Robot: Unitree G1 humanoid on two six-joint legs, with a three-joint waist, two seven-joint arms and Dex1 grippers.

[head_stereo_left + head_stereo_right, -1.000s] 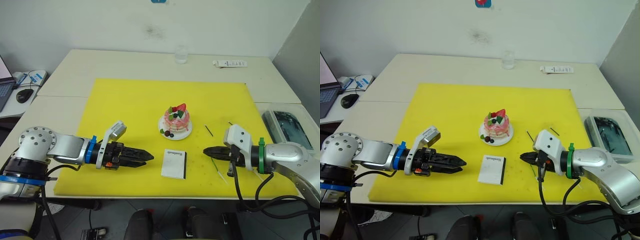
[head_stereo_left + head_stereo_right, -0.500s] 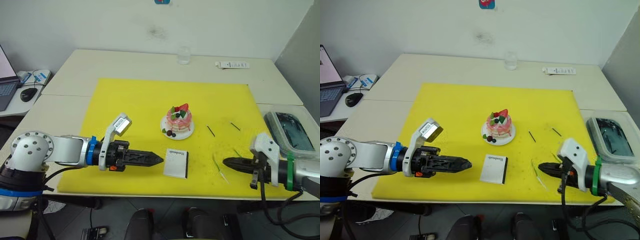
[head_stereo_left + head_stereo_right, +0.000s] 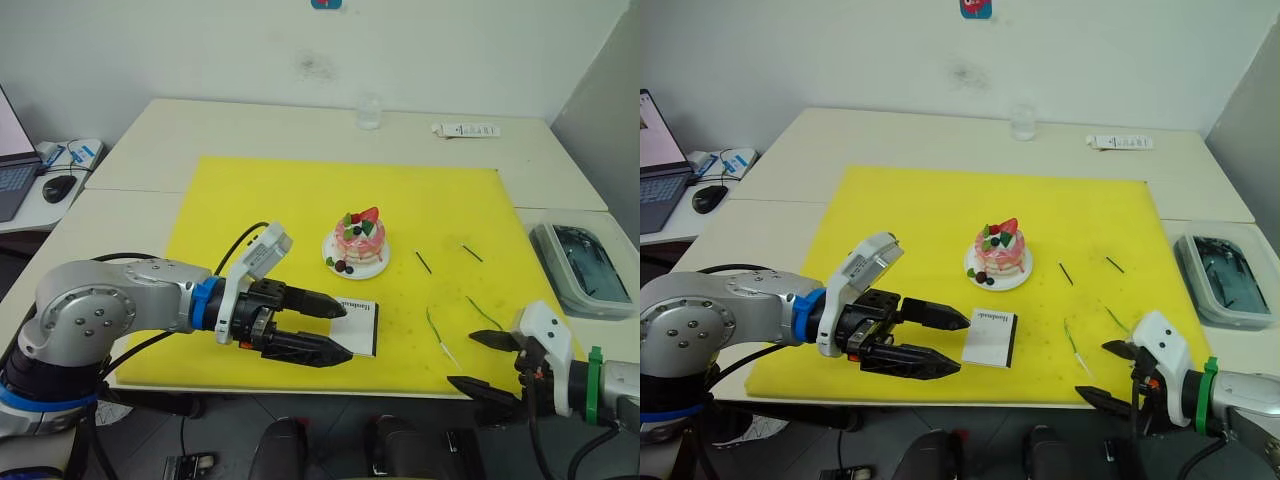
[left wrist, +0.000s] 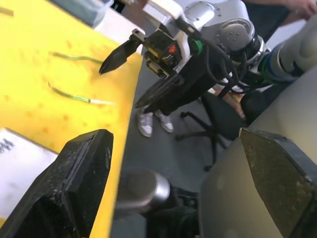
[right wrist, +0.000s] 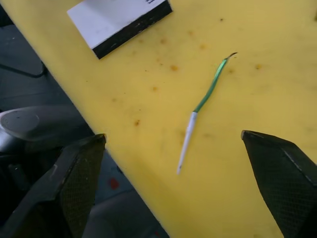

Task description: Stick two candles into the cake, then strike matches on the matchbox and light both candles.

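The pink cake (image 3: 360, 240) with a strawberry on top sits on its white plate (image 3: 372, 269) mid-mat. The white matchbox (image 3: 359, 327) lies flat in front of it. My left gripper (image 3: 346, 330) is open, its tips just left of the matchbox, nothing between them. Two green candles (image 3: 436, 330) (image 3: 483, 312) lie on the mat to the right. Two short dark matches (image 3: 422, 262) (image 3: 470, 253) lie behind them. My right gripper (image 3: 462, 360) is open and empty at the mat's front edge, just in front of the nearer candle (image 5: 205, 99).
The yellow mat (image 3: 290, 200) covers most of the table. A clear glass (image 3: 368, 110) and a white tube (image 3: 465, 129) stand at the back. A clear lidded box (image 3: 580, 265) sits at the right. A mouse (image 3: 57, 187) lies on a side table at the left.
My right gripper drew back from the mat's middle to its front edge and opened. My left gripper moved right, up to the matchbox, and turned so its spread fingers show.
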